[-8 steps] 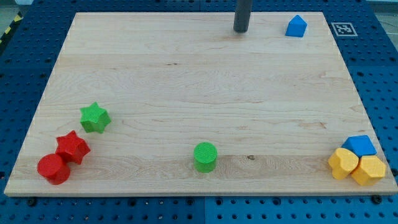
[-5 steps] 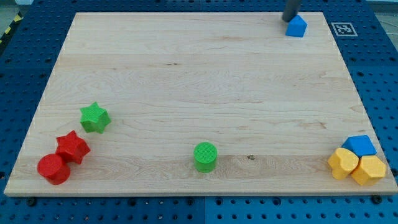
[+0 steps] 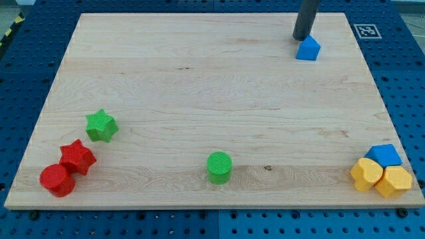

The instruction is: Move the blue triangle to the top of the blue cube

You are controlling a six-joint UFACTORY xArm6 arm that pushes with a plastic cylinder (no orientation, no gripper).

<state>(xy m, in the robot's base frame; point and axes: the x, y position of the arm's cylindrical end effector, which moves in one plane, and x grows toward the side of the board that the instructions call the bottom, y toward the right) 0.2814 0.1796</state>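
The blue triangle (image 3: 307, 49) lies near the view's top right of the wooden board (image 3: 199, 86). My tip (image 3: 302, 37) touches its upper left side, with the dark rod rising out of the view's top. The blue cube (image 3: 384, 156) sits at the view's bottom right corner, far below the triangle.
Two yellow blocks (image 3: 366, 174) (image 3: 394, 181) press against the blue cube's lower side. A green cylinder (image 3: 219, 166) stands at bottom centre. A green star (image 3: 101, 125), a red star (image 3: 78, 157) and a red cylinder (image 3: 57, 180) sit at bottom left. A marker tag (image 3: 365, 30) is beyond the top right corner.
My tip moved right to the blue triangle, then down, pushing the triangle down and slightly left from near the board's top edge.
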